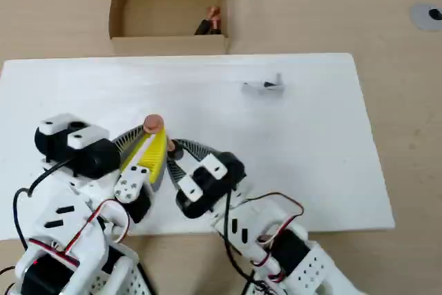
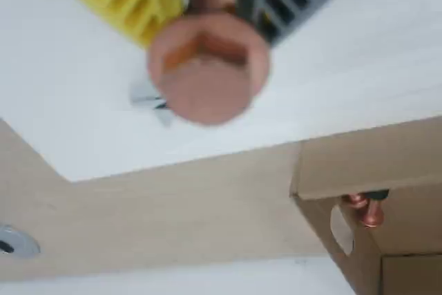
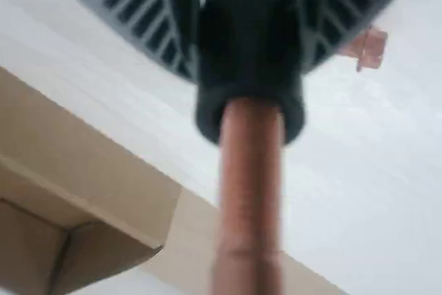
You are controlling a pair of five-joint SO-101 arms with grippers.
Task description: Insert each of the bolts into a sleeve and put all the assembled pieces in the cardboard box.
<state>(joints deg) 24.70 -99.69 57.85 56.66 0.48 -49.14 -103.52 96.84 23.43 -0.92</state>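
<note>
Bolt (image 1: 153,124), copper with a wide round head, pinched tight in the left gripper (image 1: 149,131), over the white mat (image 1: 311,157). Black sleeve (image 3: 248,53) with a copper rod (image 3: 248,191) poking out, squeezed in the right gripper (image 1: 173,151) just beside. Lots of bare mat ahead, up to the cardboard box (image 1: 166,45) past the far edge. Two finished pieces (image 1: 209,22) inside. Small grey piece (image 1: 264,86) well apart.

Copper bolt (image 1: 153,125), black sleeve (image 3: 248,53) around copper shaft, two assemblies inside cardboard box (image 1: 119,5)

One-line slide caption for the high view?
Left end effector grips a copper bolt, right end effector a black sleeve; two assembled pieces lie in the cardboard box.
</note>
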